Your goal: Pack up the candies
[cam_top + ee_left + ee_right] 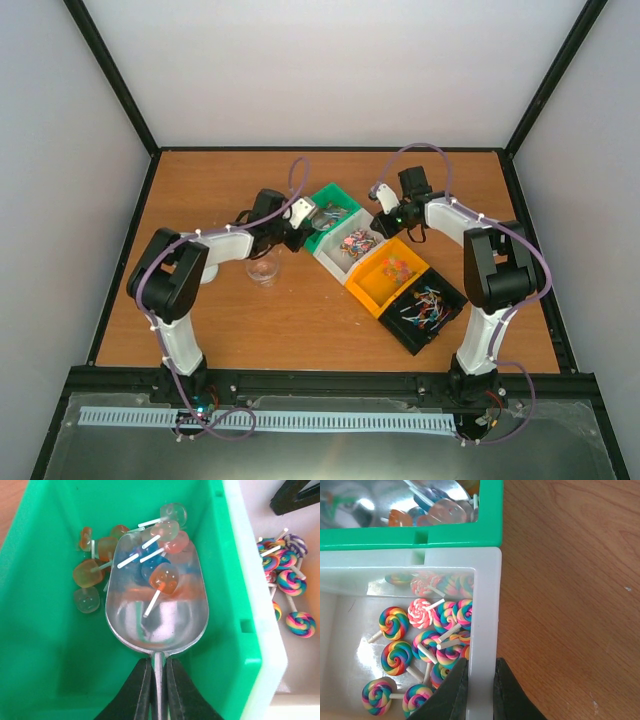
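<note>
**Scoop in the green bin, right gripper clamped on the white bin**

A brown wooden table (300, 330) sat inside a black-framed enclosure with plain white walls (330, 70). Four plastic bins stood touching in a diagonal row right of centre. The green bin (345, 200) was farthest from the arm bases, followed by the white bin (322, 252), the orange bin (375, 287) and the black bin (410, 343), which was nearest. A small clear jar (263, 268) stood apart on the wood to their left, near the left arm.

The candies (358, 240) all lay inside the bins, and most were small lollipops on short white sticks. In the green bin they were translucent lollipops (88, 573), rounded and glossy, in orange, blue, pink and a pale clear tone. Several were piled at the far end of a metal scoop (155, 620), and the rest lay on the bin floor just left of it. In the white bin lay rainbow-swirl lollipops (394, 622), flat discs with spiral stripes, with one pink-and-white lollipop among them. They were heaped against the wall beside the table edge. The orange and black bins held more mixed colours, too small to make out.

The left gripper (158, 680) had its jaws pressed onto the scoop's thin handle, and the scoop's bowl was inside the green bin. The right gripper (480, 687) straddled the white bin's side wall, one finger inside and one outside, pinching it.
</note>
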Tool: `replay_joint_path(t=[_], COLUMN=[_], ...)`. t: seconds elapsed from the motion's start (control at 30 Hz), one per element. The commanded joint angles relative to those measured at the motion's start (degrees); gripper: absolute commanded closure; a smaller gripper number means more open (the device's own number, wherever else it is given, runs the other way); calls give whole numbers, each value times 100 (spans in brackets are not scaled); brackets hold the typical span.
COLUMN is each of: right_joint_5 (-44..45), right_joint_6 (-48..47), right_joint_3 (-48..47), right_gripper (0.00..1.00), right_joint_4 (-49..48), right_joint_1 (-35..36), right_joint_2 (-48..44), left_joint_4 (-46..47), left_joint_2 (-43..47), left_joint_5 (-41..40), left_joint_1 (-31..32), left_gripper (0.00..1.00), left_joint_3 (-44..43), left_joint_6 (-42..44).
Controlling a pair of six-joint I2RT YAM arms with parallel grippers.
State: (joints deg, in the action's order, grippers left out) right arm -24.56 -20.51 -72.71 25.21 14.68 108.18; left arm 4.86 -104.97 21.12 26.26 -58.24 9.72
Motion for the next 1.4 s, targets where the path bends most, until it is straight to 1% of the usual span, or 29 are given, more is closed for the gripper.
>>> replay_joint_path(t=[0.0,0.3,0.53,0.67,0.77,0.93,1.03,1.1,1.27,1.37], right_joint_5=[-97,-242,-199,-184,-167,-146,-111,-65,-36,17], right_joint_6=[-83,-40,-32,-27,-28,-16,15,74,265,374], right_joint_3=[-123,-154,-121,-110,-91,-70,-86,-85,-59,-29], right_gripper=[97,97,97,97,97,97,97,97,97,97], right_joint_4=[129,160,135,124,124,113,100,69,-36,-120], right_joint_1=[-57,-60,-60,-61,-56,-57,-61,-61,-61,-61], right_joint_2=[268,287,256,232,197,190,187,173,129,75], left_joint_4=[790,1601,1880,2217,2683,2860,2529,1969,474,-483], left_joint_2=[398,767,969,958,1001,1259,1540,1764,2214,2644], left_joint_5=[539,660,792,1157,1429,1592,1638,1651,2132,2428], left_joint_1=[-43,-189,-290,-476,-656,-710,-723,-755,-1123,-1463], left_gripper=[99,99,99,99,99,99,99,99,99,99], left_joint_3=[310,958,1133,1207,1372,1491,1430,1284,883,756], left_joint_6=[-47,-95,-227,-532,-742,-706,-516,-299,135,738])
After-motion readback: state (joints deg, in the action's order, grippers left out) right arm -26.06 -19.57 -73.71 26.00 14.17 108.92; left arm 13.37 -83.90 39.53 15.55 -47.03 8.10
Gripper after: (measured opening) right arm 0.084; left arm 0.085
